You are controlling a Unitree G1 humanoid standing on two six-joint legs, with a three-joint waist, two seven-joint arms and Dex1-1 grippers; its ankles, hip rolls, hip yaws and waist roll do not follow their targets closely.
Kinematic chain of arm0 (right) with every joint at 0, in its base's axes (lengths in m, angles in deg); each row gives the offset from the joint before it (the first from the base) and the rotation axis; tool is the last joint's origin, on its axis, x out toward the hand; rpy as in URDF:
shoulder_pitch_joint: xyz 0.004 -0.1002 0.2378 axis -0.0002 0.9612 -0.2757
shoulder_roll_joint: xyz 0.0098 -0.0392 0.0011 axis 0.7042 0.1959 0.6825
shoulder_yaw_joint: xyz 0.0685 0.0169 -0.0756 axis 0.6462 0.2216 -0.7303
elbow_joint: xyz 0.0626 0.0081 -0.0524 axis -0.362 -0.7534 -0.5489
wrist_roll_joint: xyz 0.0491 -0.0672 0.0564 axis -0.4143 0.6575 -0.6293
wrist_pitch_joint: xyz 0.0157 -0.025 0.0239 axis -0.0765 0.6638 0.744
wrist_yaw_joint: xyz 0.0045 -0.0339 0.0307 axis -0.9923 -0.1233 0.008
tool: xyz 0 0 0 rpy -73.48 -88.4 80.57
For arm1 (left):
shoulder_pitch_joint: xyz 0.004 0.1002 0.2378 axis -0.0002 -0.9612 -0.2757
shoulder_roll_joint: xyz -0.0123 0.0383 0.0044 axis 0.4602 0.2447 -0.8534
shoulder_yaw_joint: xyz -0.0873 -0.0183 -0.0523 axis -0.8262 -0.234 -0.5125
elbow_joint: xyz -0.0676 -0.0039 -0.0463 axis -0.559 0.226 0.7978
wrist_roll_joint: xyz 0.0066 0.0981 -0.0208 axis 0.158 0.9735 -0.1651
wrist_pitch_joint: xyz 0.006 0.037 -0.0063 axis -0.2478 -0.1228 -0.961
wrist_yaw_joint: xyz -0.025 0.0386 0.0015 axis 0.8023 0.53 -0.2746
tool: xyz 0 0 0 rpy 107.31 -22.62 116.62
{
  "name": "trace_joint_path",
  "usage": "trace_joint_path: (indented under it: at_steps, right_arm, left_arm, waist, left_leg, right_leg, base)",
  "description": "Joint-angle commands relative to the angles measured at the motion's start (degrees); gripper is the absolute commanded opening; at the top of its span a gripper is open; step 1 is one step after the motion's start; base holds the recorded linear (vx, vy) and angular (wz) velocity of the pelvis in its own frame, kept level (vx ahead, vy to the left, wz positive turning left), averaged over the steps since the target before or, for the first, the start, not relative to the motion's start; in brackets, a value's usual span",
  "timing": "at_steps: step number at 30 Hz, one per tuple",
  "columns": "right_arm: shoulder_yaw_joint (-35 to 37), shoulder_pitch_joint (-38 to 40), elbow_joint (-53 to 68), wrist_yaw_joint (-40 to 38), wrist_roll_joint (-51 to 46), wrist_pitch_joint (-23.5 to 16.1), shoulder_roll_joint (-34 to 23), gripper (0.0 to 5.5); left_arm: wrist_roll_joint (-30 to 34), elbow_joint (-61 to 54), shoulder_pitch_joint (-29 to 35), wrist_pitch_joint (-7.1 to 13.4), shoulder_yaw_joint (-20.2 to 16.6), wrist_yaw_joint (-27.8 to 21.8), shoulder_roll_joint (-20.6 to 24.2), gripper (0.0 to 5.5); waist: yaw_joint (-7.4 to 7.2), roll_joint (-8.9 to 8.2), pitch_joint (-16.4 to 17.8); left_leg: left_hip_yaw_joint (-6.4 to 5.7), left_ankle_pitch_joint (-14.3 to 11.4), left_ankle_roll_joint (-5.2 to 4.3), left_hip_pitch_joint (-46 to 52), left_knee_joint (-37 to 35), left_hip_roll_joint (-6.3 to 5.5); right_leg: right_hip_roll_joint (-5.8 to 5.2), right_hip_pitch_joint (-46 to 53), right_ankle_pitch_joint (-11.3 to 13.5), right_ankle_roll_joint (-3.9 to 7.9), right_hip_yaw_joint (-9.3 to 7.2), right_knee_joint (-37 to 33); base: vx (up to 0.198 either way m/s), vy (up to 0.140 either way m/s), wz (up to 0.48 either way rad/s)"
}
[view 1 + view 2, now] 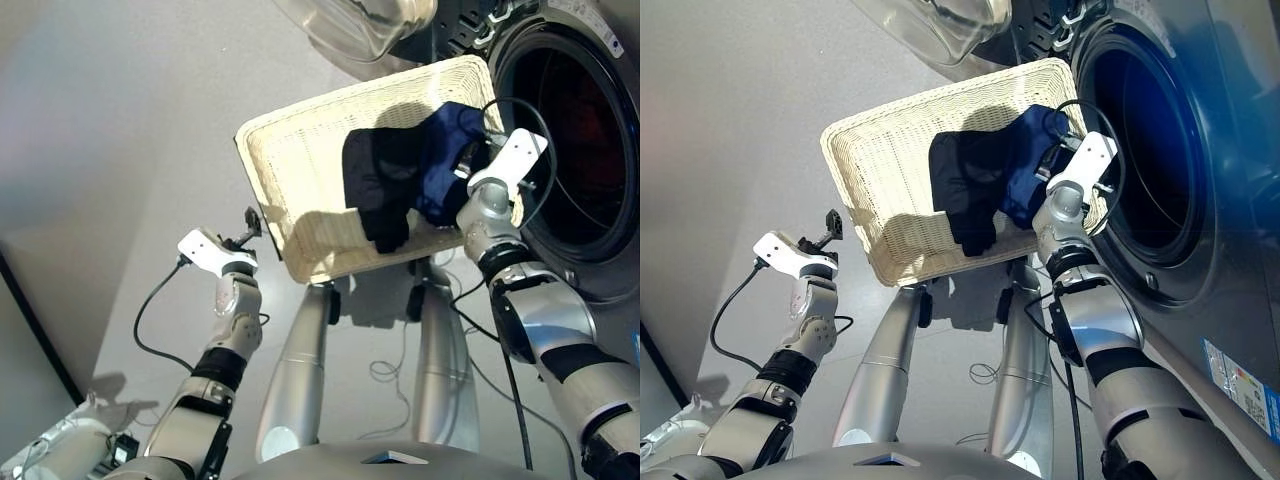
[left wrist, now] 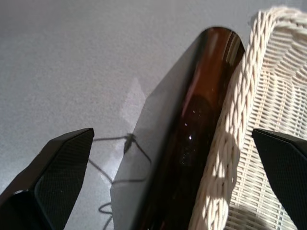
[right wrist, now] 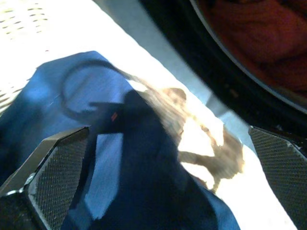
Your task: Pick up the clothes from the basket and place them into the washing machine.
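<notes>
Grey floor; basket (image 1: 290,150) holds black (image 1: 375,175) and navy garments (image 1: 445,150); both claws spread.

The right arm reaches forward and up, its forearm rising to a bent wrist beside the near right corner of the basket (image 1: 270,180). The right gripper (image 3: 168,143) hangs just above the basket's right end, its two black fingers (image 3: 57,163) spread wide apart with nothing between them. The left arm is bent at the elbow and held lower, off the basket's near left corner. The left gripper (image 2: 172,158) points at that corner's rim, fingers set wide, holding nothing.
</notes>
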Motion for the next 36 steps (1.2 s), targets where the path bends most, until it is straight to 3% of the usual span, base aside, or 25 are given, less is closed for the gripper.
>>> trace_joint_path:
  at_steps: [1, 6, 10, 11, 19, 22, 23, 26, 29, 36]
  right_arm:
    - [-3.9, 3.2, 6.5, 2.3, 2.3, -4.1, -0.6, 5.5]
    - [-7.9, 10.5, 13.6, 4.6, 8.9, -4.2, -0.6, 5.5]
    - [-12.9, 15.8, 20.2, 7.9, 11.9, -4.3, -0.2, 5.5]
    - [-13.9, 16.5, 21.8, 8.3, 12.9, -4.1, -0.6, 5.5]
    - [-22.9, 19.5, 32.3, 10.6, 24.8, -3.2, -4.5, 5.5]
    - [-26.0, 20.1, 38.1, 11.8, 28.6, -3.0, -7.0, 5.5]
    - [-26.8, 20.2, 39.5, 12.2, 29.1, -3.0, -7.7, 5.5]
    - [-28.1, 19.9, 42.7, 12.5, 30.2, -3.1, -9.1, 5.5]
    - [-28.5, 19.4, 45.6, 12.2, 31.6, -3.3, -10.6, 5.5]
    - [-27.5, 19.2, 49.5, 10.8, 32.4, -3.2, -12.5, 5.5]
  left_arm:
    - [9.1, 0.9, 1.5, 2.6, -1.2, 0.8, 1.7, 5.5]
    - [17.5, 5.0, 5.1, 2.1, 2.9, 0.7, 2.0, 5.5]
    - [19.3, 10.6, 10.1, 0.8, 6.3, -0.1, 0.2, 5.5]
    - [19.2, 11.5, 10.9, 0.7, 6.6, -0.3, 0.0, 5.5]
    - [19.1, 20.1, 17.6, -0.4, 6.5, -0.9, -2.5, 5.5]
    - [17.6, 21.1, 20.3, -0.4, 5.3, -0.6, -3.0, 5.5]
    - [17.4, 21.2, 20.8, -0.4, 5.2, -0.4, -3.1, 5.5]
    - [17.4, 23.4, 22.9, -0.6, 4.5, 0.5, -3.2, 5.5]
    - [17.2, 23.8, 24.6, -0.6, 3.8, 1.1, -2.7, 5.5]
    - [17.3, 23.4, 27.2, -0.9, 4.5, 2.3, -2.5, 5.5]
  waist:
    - [-0.71, 0.49, -0.7]
    - [-2.37, -0.27, -0.3]
    - [-4.23, -1.17, -0.3]
    - [-4.89, -1.48, -0.2]
    - [-8.22, -2.61, -0.7]
    - [-10.01, -3.07, -0.7]
    - [-10.25, -2.96, -0.7]
    - [-11.42, -3.31, -0.2]
    - [-12.4, -3.64, 0.3]
    - [-13.82, -3.61, 1.6]
  left_leg:
    - [0.2, 2.5, 0.16, 0.3, -4.1, -0.05]
    - [0.69, 2.9, -0.34, 5.0, -6.7, 0.32]
    - [1.64, 3.6, -0.72, 9.0, -9.7, 0.77]
    - [2.06, 5.3, -0.49, 8.8, -10.3, 0.5]
    - [3.18, 5.2, -0.53, 10.9, -12.2, 1.1]
    - [3.52, 2.9, 0.3, 8.0, -7.7, 1.2]
    - [3.13, 0.0, 0.31, 7.2, -4.9, 1.63]
    - [3.12, -2.6, 0.95, 2.4, 1.6, 2.14]
    - [3.1, -4.2, 1.36, -1.4, 6.8, 2.6]
    - [3.33, -5.5, 1.33, -6.7, 13.0, 2.54]
  right_leg:
    - [0.59, 2.4, 3.9, 3.19, -1.78, -3.9]
    - [0.66, 6.5, 5.0, 3.48, -1.66, -7.2]
    - [1.26, 9.6, 5.9, 3.71, -1.09, -9.9]
    - [1.02, 9.6, 7.5, 3.35, -1.11, -10.9]
    - [2.21, 10.0, 7.9, 3.37, 0.5, -12.1]
    - [3.08, 7.3, 7.6, 2.9, 1.49, -10.1]
    - [3.87, 6.7, 5.9, 3.04, 1.9, -8.5]
    - [5.19, 3.1, 5.6, 2.73, 2.75, -6.0]
    - [6.33, 0.0, 5.2, 2.52, 3.39, -3.0]
    - [7.25, -5.3, 4.7, 2.62, 3.62, 2.5]
  base:
    - [0.0, 0.0, 0.0]
    - [0.0, 0.0, 0.0]
    - [-0.014, 0.01, -0.087]
    - [-0.071, 0.037, -0.171]
    - [-0.008, 0.006, -0.046]
    - [0.025, -0.006, -0.046]
    - [0.074, -0.014, -0.232]
    - [0.023, 0.005, -0.4]
    - [-0.011, 0.003, -0.37]
    - [-0.003, -0.002, -0.064]
